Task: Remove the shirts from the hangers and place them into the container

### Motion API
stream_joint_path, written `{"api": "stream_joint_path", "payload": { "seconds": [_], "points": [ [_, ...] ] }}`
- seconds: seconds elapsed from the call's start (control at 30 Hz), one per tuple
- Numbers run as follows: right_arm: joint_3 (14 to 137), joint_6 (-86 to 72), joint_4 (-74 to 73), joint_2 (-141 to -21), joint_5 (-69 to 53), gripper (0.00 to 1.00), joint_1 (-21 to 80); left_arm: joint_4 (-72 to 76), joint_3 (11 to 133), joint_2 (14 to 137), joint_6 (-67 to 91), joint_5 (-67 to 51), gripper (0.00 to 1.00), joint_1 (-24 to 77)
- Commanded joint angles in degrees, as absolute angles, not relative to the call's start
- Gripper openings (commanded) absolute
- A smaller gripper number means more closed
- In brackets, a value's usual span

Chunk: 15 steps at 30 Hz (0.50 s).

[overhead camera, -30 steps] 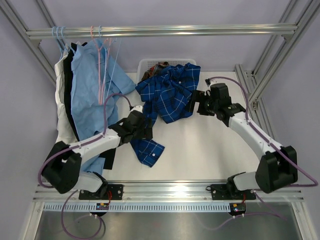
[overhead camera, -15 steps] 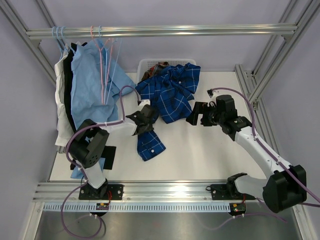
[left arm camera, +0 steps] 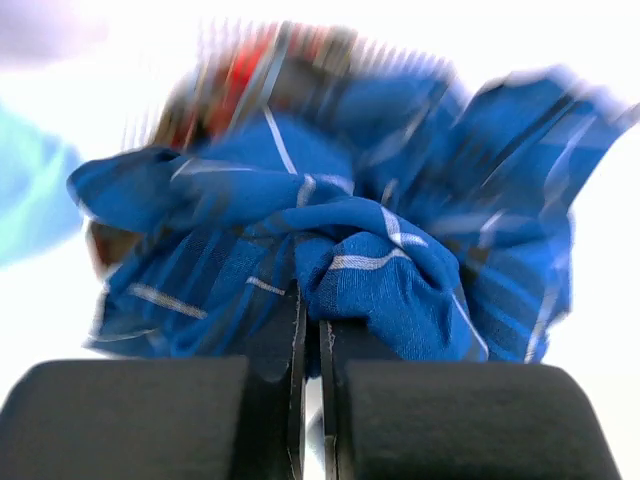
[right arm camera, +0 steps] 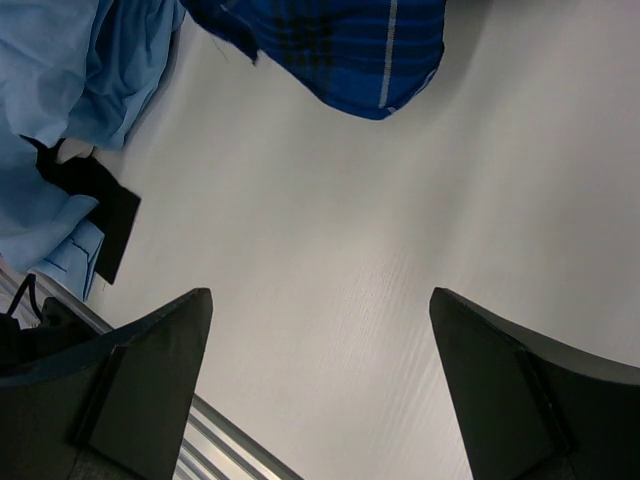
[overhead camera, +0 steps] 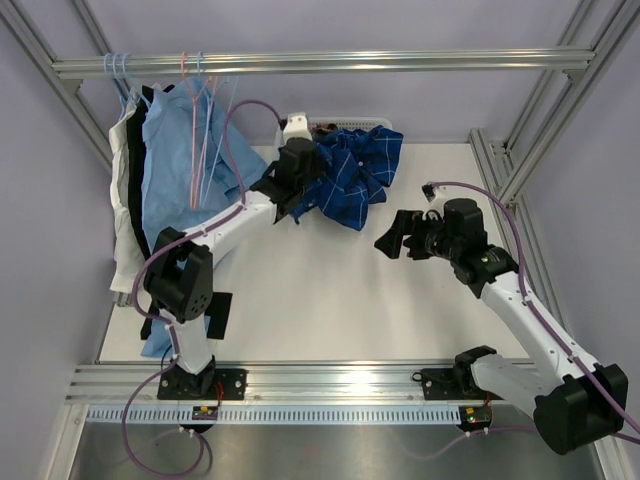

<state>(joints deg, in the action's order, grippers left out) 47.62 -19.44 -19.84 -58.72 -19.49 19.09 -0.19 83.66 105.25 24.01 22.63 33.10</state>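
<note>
Big white table (overhead camera: 350,300) with a metal rail (overhead camera: 350,62) running across above the back edge. At the left end of the rail hang a light blue shirt (overhead camera: 170,170), a black one (overhead camera: 135,200) and a white one (overhead camera: 122,235), all packed together, with their lower ends draping down onto the table's left side.

The blue check shirt (overhead camera: 355,180) is bunched in a heap at the back middle, sitting over the basket (overhead camera: 350,122) and spilling past its near rim onto the table. Something red-orange (left arm camera: 240,75) peeks out in the basket behind it, too blurry to say much.

Thin pink hangers (overhead camera: 205,110) and pale blue ones (overhead camera: 120,70) are hooked on the rail above the hanging shirts.

The left gripper (left arm camera: 310,315) is pinched nearly closed on a fold of the blue check shirt, at the heap's left side. The right gripper (right arm camera: 320,300) is spread wide with nothing in it, hovering over bare table well apart from the heap, to its right.
</note>
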Motion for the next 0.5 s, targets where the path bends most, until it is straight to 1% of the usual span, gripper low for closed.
{"api": "stream_joint_path", "payload": {
  "seconds": [0.0,0.13,0.3,0.4,0.47],
  "points": [
    [47.99,-17.49,-21.09,-56.78,-18.55,0.99,18.9,11.42,91.82,108.36,19.78,25.75,0.0,32.79],
    [47.81,-17.23,-21.62,-56.43,-18.19,0.99,18.9,14.23,99.04,115.47,21.0,25.93,0.0,31.29],
    [47.55,-17.4,-21.8,-56.08,-18.19,0.99,18.98,16.44,108.27,124.79,20.39,23.47,0.0,30.41],
    [47.64,-17.05,-22.41,-55.99,-18.11,1.0,18.9,15.03,112.75,130.86,22.23,21.19,0.02,29.27],
    [47.55,-16.79,-22.76,-56.07,-18.11,1.0,18.9,12.76,116.26,134.02,23.55,19.78,0.05,28.22]
  ]
}}
